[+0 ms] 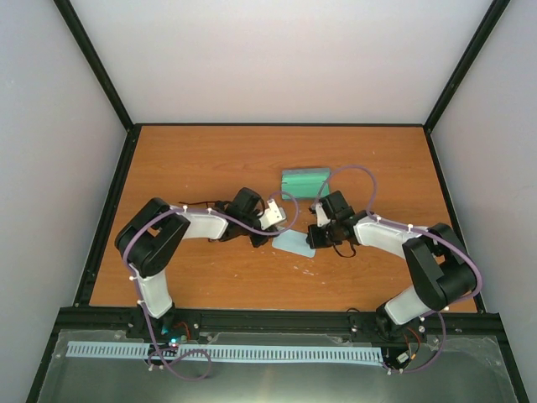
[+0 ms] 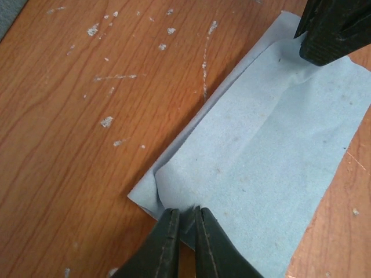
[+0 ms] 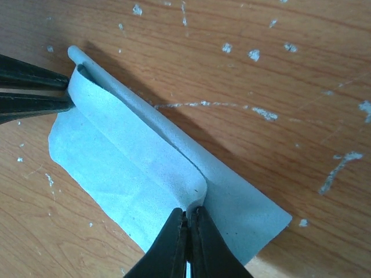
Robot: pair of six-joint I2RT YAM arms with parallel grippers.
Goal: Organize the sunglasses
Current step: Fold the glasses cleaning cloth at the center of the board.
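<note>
- The left arm (image 1: 159, 243) rises from its base, bends sharply at the elbow and sends its forearm out toward the left side of the cloth (image 1: 295, 245).
- The left wrist (image 1: 247, 206) tips downward just left of the cloth.
- The left jaws stand with only a thin slit between them, pinching the cloth's folded edge at one end.
- The right arm (image 1: 424, 269) mirrors that pose, elbow bent, forearm reaching to the right side of the cloth.
- The right wrist (image 1: 336, 210) tips down just right of the cloth.
- The right jaws are pressed tight together on the fold's other end, well apart from the left jaws.
</note>
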